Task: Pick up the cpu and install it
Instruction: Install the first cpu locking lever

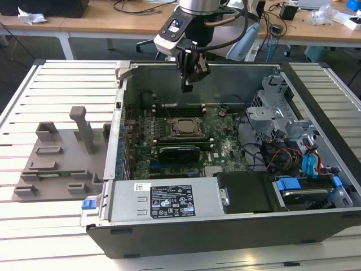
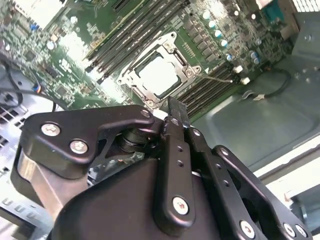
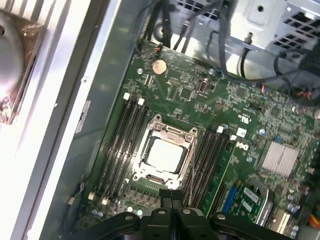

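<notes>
Black two-fingered gripper (image 1: pixel 188 84) hangs above the open grey computer case (image 1: pixel 225 226), over the cpu socket area, well clear of the green motherboard (image 1: pixel 225 152). Jaws pressed together with nothing between them; in both wrist views the fingertips (image 3: pixel 171 196) meet as one closed tip. The cpu (image 3: pixel 163 154), a small flat square chip with a silvery-grey top, lies seated in the dark square socket frame with metal bracket (image 3: pixel 165 150), between rows of black memory slots (image 3: pixel 122 145). Grey fixture plate (image 1: pixel 56 164) sits on the white slatted table (image 1: pixel 34 226), at the exterior view's left of the case.
</notes>
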Controlling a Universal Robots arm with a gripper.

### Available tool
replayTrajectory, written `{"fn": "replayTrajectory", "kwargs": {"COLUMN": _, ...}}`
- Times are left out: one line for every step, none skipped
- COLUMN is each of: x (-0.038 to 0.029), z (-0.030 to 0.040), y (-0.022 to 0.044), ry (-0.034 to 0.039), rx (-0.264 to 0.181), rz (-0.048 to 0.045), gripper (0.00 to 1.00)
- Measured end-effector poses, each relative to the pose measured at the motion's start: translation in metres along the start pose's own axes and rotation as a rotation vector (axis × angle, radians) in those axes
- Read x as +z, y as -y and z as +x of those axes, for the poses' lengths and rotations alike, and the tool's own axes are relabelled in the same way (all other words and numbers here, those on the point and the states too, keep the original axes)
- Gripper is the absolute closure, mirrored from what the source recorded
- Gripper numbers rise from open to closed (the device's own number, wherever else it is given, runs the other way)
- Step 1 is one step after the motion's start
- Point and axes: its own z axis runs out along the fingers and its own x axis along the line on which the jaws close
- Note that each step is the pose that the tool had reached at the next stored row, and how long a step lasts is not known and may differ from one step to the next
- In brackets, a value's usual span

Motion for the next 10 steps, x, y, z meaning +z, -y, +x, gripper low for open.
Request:
{"fn": "replayTrajectory", "kwargs": {"x": 0.0, "z": 0.0, "y": 0.0, "ry": 0.0008, "rx": -0.016, "rz": -0.0004, "gripper": 0.89}}
{"fn": "replayTrajectory", "kwargs": {"x": 0.0, "z": 0.0, "y": 0.0, "ry": 0.0016, "rx": -0.03, "rz": -0.0008, "gripper": 0.89}}
{"fn": "replayTrajectory", "kwargs": {"x": 0.0, "z": 0.0, "y": 0.0, "ry": 0.0031, "rx": -0.06, "rz": -0.0016, "gripper": 0.89}}
{"fn": "replayTrajectory", "kwargs": {"x": 0.0, "z": 0.0, "y": 0.0, "ry": 0.0043, "rx": -0.084, "rz": -0.0022, "gripper": 0.89}}
{"fn": "replayTrajectory", "kwargs": {"x": 0.0, "z": 0.0, "y": 0.0, "ry": 0.0059, "rx": -0.113, "rz": -0.003, "gripper": 0.89}}
{"fn": "replayTrajectory", "kwargs": {"x": 0.0, "z": 0.0, "y": 0.0, "ry": 0.0066, "rx": -0.129, "rz": -0.0034, "gripper": 0.89}}
{"fn": "replayTrajectory", "kwargs": {"x": 0.0, "z": 0.0, "y": 0.0, "ry": 0.0072, "rx": -0.139, "rz": -0.0037, "gripper": 0.89}}
{"fn": "replayTrajectory", "kwargs": {"x": 0.0, "z": 0.0, "y": 0.0, "ry": 0.008, "rx": -0.154, "rz": -0.0041, "gripper": 0.89}}
{"fn": "replayTrajectory", "kwargs": {"x": 0.0, "z": 0.0, "y": 0.0, "ry": 0.0089, "rx": -0.171, "rz": -0.0045, "gripper": 0.89}}
{"fn": "replayTrajectory", "kwargs": {"x": 0.0, "z": 0.0, "y": 0.0, "ry": 0.0096, "rx": -0.184, "rz": -0.0049, "gripper": 0.89}}
